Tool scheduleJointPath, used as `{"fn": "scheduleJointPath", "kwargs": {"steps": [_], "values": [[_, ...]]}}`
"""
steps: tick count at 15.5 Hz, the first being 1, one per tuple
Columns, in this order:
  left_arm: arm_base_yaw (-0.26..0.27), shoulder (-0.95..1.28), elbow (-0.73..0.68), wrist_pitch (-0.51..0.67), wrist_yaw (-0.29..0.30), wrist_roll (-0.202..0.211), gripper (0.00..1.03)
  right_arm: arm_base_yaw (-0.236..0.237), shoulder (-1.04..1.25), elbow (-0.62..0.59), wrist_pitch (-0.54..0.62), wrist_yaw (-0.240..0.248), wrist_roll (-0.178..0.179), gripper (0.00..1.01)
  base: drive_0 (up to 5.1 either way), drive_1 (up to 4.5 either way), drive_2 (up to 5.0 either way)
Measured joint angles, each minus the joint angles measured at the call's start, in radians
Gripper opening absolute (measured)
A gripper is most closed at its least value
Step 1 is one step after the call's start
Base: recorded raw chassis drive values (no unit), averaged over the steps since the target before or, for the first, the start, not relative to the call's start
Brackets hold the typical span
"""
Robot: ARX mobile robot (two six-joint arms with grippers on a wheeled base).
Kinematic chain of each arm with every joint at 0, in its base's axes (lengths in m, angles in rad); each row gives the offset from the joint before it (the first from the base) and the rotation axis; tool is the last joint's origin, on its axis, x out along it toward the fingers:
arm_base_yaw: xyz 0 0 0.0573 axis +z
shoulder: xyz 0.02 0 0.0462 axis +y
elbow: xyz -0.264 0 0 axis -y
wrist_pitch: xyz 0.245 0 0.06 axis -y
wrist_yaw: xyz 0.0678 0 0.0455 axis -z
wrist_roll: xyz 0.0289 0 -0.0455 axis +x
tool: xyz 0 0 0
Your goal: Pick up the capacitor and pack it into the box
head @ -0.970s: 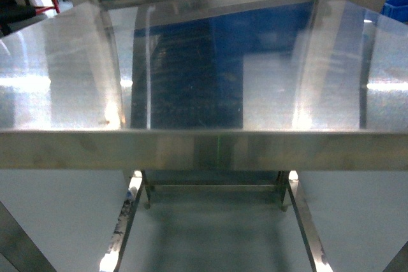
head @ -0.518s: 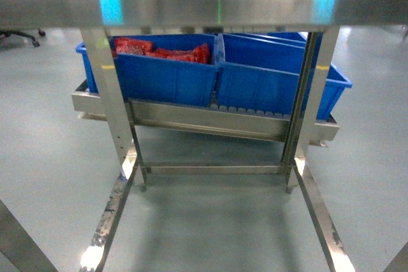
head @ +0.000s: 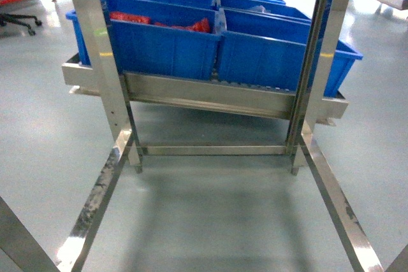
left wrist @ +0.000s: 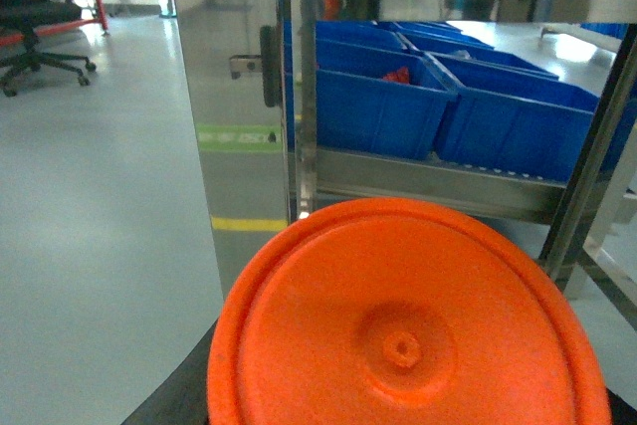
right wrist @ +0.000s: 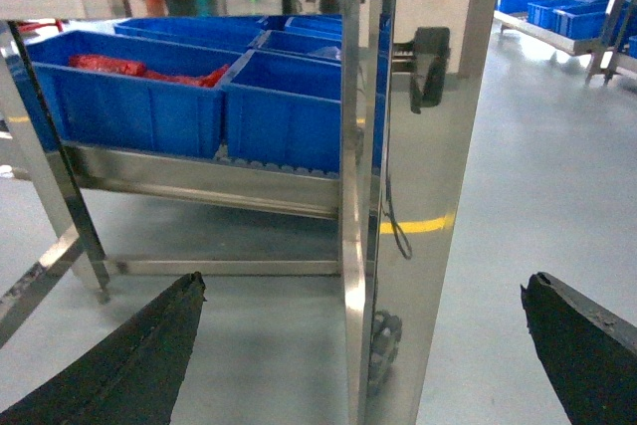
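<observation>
**A:** Orange disc fills our left wrist view, so we judge the left end effector closed on it.

**B:** Our head view has dropped from the table top to the blue bins beneath it. They sit ahead and left of our right end effector, which gapes wide, empty.

**A:** We see no capacitor or box near either, but we judge the picking already begun.

Bright overhead light glares off the floor; views slightly soft, shadows faint.
</observation>
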Motion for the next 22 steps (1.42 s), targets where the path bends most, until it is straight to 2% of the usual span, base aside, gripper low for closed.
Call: {"fn": "scheduleJointPath", "kwargs": {"steps": [16,22], "values": [[0.000,0.000,0.000,-0.001,0.001,0.000,0.44,0.000,0.000,0.000,-0.001,0.000,0.000,0.98,0.0,0.00,0.0],[0.000,0.000,0.000,0.000,0.001,0.000,0.44,0.000,0.000,0.000,0.000,0.001,0.000,0.98,-4.8,2.64,2.6]]}}
